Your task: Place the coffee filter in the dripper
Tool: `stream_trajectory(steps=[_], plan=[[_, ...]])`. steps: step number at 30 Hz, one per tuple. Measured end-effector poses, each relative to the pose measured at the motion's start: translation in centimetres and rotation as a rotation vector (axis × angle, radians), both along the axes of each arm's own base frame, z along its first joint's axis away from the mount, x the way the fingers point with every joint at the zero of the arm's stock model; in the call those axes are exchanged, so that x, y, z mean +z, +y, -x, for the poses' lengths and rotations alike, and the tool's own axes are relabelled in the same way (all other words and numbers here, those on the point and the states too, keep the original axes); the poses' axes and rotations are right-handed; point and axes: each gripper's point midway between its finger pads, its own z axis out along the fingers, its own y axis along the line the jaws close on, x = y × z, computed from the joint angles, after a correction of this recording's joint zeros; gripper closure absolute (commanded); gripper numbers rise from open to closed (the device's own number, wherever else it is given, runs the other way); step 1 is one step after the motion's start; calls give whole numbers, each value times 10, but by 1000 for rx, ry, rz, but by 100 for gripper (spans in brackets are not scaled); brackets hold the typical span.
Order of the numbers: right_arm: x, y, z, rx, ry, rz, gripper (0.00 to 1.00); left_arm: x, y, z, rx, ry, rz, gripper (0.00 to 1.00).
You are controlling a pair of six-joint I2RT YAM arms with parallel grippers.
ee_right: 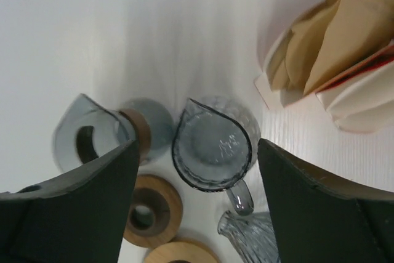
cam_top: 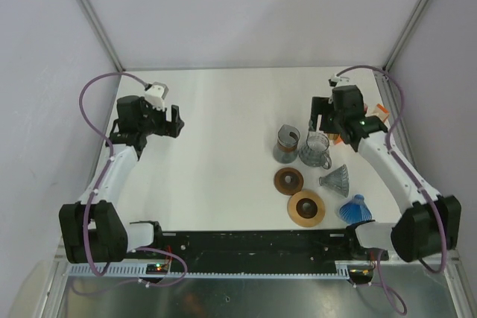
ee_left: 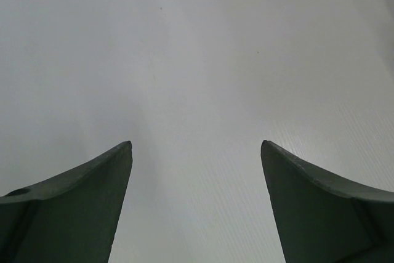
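0 steps done | paper filters (ee_right: 332, 35) untouched, worktop far-right edge | glass dripper (cam_top: 337, 178) empty | your left gripper (ee_left: 196, 143), right gripper (ee_right: 197, 145): fingers wide, holding nothing

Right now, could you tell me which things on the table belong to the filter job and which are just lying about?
For the job: paper filters; grey dripper; clear cone dripper; blue cone dripper (which dripper, cannot tell).
Just lying about: glass pitcher; wooden ring; larger wooden ring.
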Motion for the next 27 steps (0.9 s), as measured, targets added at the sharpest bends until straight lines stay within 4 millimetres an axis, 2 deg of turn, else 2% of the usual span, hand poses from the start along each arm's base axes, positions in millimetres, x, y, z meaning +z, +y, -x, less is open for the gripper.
stream_trajectory(steps=[4, 9, 11, 15, 21, 27], plan=[[-35, -11, -1, -38, 143, 62, 36, -8, -3, 11, -16, 60, 7, 11], [-70, -26, 3, -76, 279, 95, 47, -16, -7, 21, -32, 110, 21, 11], [-82, -27, 3, -75, 318, 100, 51, -18, -7, 23, -34, 120, 23, 11], [-108, -25, 4, -63, 396, 109, 65, -18, -8, 24, -38, 124, 26, 11], [-123, -27, 4, -65, 439, 131, 96, -19, -8, 25, -40, 128, 26, 10], [-122, -28, 2, -64, 427, 148, 100, -19, -9, 25, -41, 129, 27, 10]])
